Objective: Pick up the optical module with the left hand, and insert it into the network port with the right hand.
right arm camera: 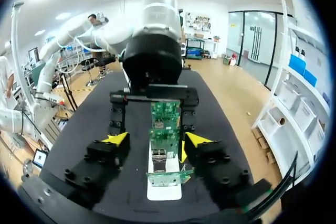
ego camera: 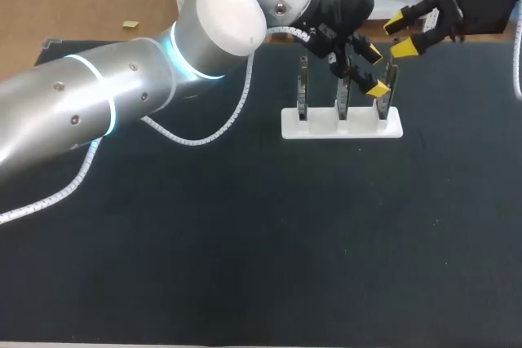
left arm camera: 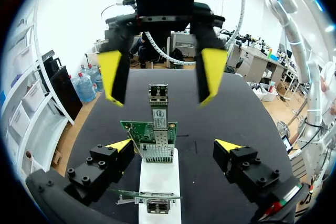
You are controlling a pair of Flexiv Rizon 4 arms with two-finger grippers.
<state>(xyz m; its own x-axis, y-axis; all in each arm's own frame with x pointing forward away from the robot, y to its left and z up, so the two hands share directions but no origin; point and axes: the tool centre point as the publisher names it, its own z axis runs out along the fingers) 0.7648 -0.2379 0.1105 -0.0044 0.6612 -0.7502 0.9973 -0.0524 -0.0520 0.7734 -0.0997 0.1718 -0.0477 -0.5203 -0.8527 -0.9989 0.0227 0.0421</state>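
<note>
The optical module (left arm camera: 158, 109), a slim silver bar with a white label, stands plugged into the metal port cage (left arm camera: 157, 152) of a green network card (left arm camera: 148, 127). That card stands upright in a white holder (ego camera: 326, 128). My left gripper (left arm camera: 174, 145) is open wide on either side of the card, touching nothing; in the head view the left gripper (ego camera: 375, 70) sits at the holder's right end. My right gripper (ego camera: 400, 36) hangs open just behind it. Its yellow fingers (left arm camera: 210, 72) flank the module's top without contact. From the right wrist, the right gripper (right arm camera: 156, 139) straddles the cards.
The white holder carries three upright cards (ego camera: 343, 95) in a row near the table's far edge. My bulky left arm (ego camera: 122, 95) crosses the table's back left, with a white coiled cable (ego camera: 204, 132) drooping onto the dark mat (ego camera: 261, 242).
</note>
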